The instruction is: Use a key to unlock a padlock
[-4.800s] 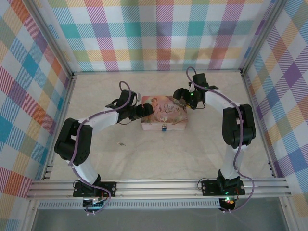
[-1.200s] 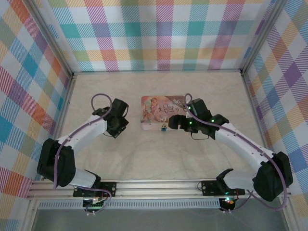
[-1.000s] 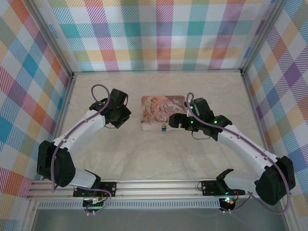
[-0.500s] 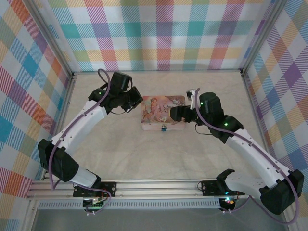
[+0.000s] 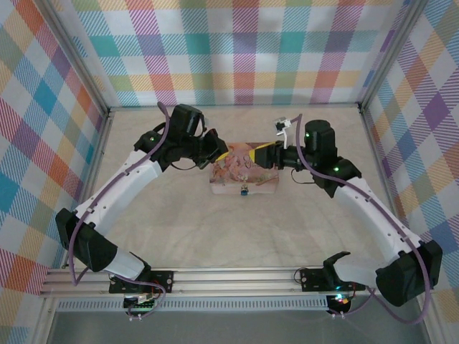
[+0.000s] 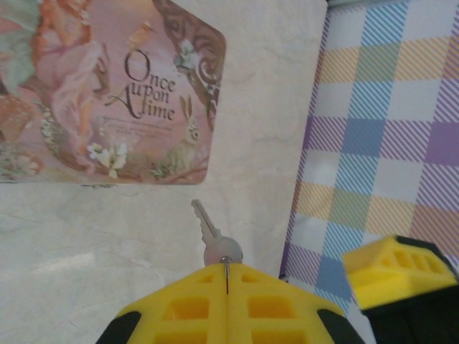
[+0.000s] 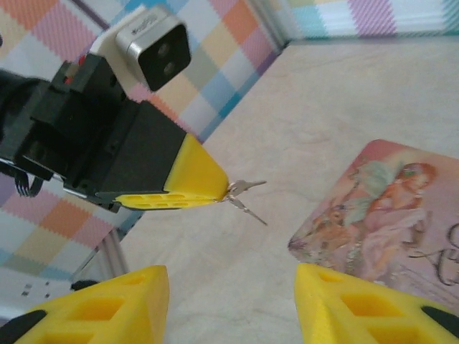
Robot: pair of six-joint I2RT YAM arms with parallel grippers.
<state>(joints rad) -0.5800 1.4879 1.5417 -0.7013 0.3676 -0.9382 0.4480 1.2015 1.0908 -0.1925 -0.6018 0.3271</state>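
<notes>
My left claw (image 6: 226,271) is closed on the small thin silvery metal key (image 6: 210,233). I pinch it by the round head, and the blade sticks out past my yellow fingertips. My right claw (image 7: 231,278) stands with its jaws apart and nothing between them, facing the left one above the pink illustrated rectangular tin box (image 6: 107,93).

I judge the step in hand to be settling the key between my two claws, by a pass or a re-grip, before it goes to the lock. To do it well I should hold the left claw steady and bring the right fingers in square to the flat of the blade. The right should close low on the shaft before the left lets go, because so slight a thing will twist or drop if the grip is loose.

From the right wrist, the key juts from the left fingertip ahead of my open jaws, apart from them and not yet between them.

The tiny bluish padlock (image 5: 244,190) sits against the near side of the tin, lower than both claws and well apart from the key.
</notes>
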